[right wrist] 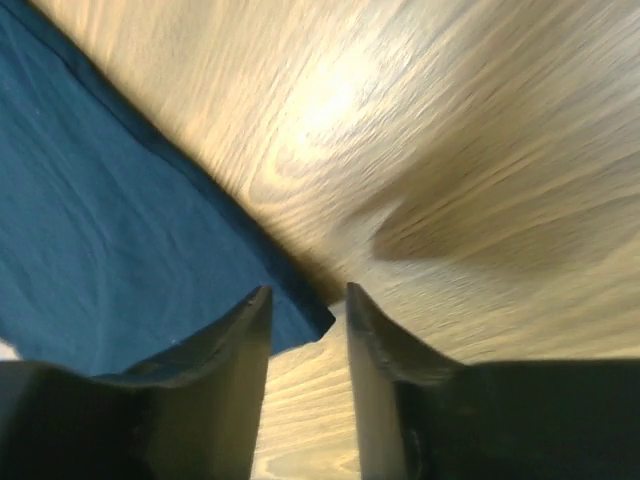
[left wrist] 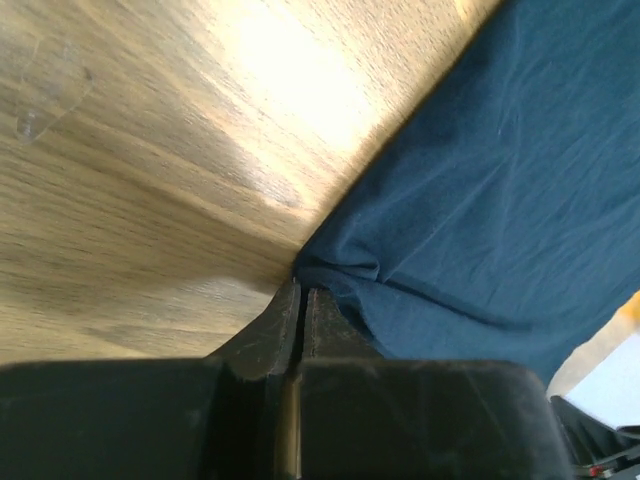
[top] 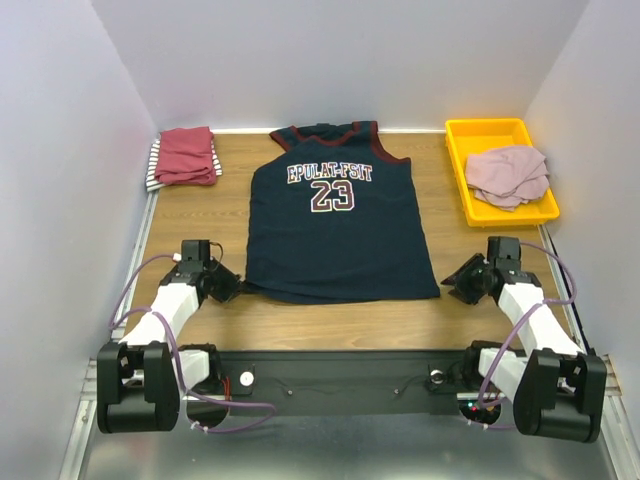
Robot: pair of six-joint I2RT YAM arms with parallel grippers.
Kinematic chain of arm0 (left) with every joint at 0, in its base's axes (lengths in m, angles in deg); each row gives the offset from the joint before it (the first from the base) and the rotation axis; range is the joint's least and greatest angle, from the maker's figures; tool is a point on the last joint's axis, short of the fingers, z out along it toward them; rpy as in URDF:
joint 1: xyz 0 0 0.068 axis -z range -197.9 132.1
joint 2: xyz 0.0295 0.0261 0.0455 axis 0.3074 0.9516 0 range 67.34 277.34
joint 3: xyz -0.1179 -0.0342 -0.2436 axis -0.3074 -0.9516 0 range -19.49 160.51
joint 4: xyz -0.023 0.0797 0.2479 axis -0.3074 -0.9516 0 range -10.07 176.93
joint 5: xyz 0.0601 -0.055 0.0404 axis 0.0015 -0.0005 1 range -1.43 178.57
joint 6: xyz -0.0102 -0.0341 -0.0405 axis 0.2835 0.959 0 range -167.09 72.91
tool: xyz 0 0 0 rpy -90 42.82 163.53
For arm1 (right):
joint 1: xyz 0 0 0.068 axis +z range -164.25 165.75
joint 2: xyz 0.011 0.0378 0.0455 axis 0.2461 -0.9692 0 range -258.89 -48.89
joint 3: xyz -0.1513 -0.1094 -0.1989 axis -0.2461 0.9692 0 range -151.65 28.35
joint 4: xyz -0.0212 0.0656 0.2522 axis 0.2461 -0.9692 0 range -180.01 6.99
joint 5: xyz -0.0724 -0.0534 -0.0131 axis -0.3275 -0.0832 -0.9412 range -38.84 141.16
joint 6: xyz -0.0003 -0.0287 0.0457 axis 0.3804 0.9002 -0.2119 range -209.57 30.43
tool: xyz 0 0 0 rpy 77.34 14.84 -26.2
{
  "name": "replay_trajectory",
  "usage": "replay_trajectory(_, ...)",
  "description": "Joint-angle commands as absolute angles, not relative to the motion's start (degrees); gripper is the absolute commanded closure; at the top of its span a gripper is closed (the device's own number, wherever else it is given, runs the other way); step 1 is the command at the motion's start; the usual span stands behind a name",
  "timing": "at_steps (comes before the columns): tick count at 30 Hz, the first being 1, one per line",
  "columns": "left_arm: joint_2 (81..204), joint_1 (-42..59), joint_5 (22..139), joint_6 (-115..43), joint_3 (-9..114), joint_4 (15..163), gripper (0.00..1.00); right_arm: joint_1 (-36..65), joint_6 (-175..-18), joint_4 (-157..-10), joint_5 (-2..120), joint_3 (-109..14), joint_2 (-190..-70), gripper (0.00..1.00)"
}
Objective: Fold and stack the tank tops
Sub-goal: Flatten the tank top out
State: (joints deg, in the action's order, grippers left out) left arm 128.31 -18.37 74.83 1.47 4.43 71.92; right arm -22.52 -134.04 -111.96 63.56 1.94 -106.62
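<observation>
**Top view.** The jersey point(top: 335, 225) lies flat and face up in the middle of the table point(top: 200, 215), with its neck at the far side and its hem toward the arms. It is spread out in this way so that it can be folded. The left end effector point(top: 228, 283) sits at the hem's left corner. The right end effector point(top: 455, 280) sits just beside the right corner. One arm per corner suits a fold that carries the hem away from the arms. At the far left, a red top point(top: 186, 155) rests folded on a striped top point(top: 153, 170); I judge this to be the stack. At the far right, a pink top point(top: 508, 175) lies crumpled in the tray point(top: 455, 150), not yet folded.

**Left wrist view.** The left end effector point(left wrist: 302, 292) is clenched, its jaws pressed together. The jersey point(left wrist: 480, 200) puckers to a point exactly at the tips. I judge that the corner is pinched between them. Bare table point(left wrist: 150, 150) fills the left of the view.

**Right wrist view.** The right end effector point(right wrist: 308, 300) is released, with its jaws parted. The jersey point(right wrist: 100, 220) corner lies flat on the table point(right wrist: 450, 150), ending at the gap beside the left jaw. Nothing is gripped. The next move calls for a secure hold on this corner, so that both hem corners can lift evenly.
</observation>
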Motion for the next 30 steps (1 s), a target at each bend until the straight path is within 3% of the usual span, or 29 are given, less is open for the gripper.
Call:
replay_trajectory(1, 128.3, -18.4, 73.0, -1.2, 7.8, 68.3, 0.79, -23.1, -132.6, -116.0, 61.0, -2.1, -105.3, 0.54)
replay_trajectory(4, 126.8, -18.4, 70.7, -1.6, 7.7, 67.5, 0.54, -23.1, -132.5, -117.2, 60.7, -3.5, -104.2, 0.43)
replay_trajectory(5, 126.4, -18.4, 70.6, -1.7, 7.8, 66.6, 0.4, -23.1, -132.3, -117.5, 60.6, -4.3, -103.8, 0.41)
replay_trajectory(9, 124.7, -18.5, 71.0, -3.4, 9.9, 63.3, 0.31, -23.1, -131.3, -117.5, 62.0, -5.6, -103.9, 0.41)
replay_trajectory(16, 119.8, -18.4, 77.2, -6.5, 18.2, 57.9, 0.31, -21.4, -130.4, -116.6, 62.4, -5.8, -102.1, 0.51)
replay_trajectory(19, 118.8, -18.3, 79.6, -8.8, 23.2, 57.9, 0.34, -19.4, -131.4, -115.1, 63.9, -5.7, -102.3, 0.58)
replay_trajectory(22, 121.0, -18.1, 76.2, -9.0, 22.8, 62.2, 0.52, -14.5, -133.7, -112.3, 63.3, -5.4, -104.8, 0.63)
replay_trajectory(23, 123.0, -15.5, 75.0, -8.4, 21.9, 65.7, 0.67, -12.5, -135.4, -110.5, 61.9, -5.2, -105.5, 0.63)
replay_trajectory(26, 127.0, -9.2, 75.4, -6.0, 19.4, 71.2, 0.91, -6.8, -138.4, -107.2, 58.8, -4.7, -108.9, 0.65)
replay_trajectory(30, 131.8, -4.0, 77.4, -2.1, 15.4, 75.4, 1.0, -6.4, -139.8, -105.9, 56.0, -2.2, -110.9, 0.68)
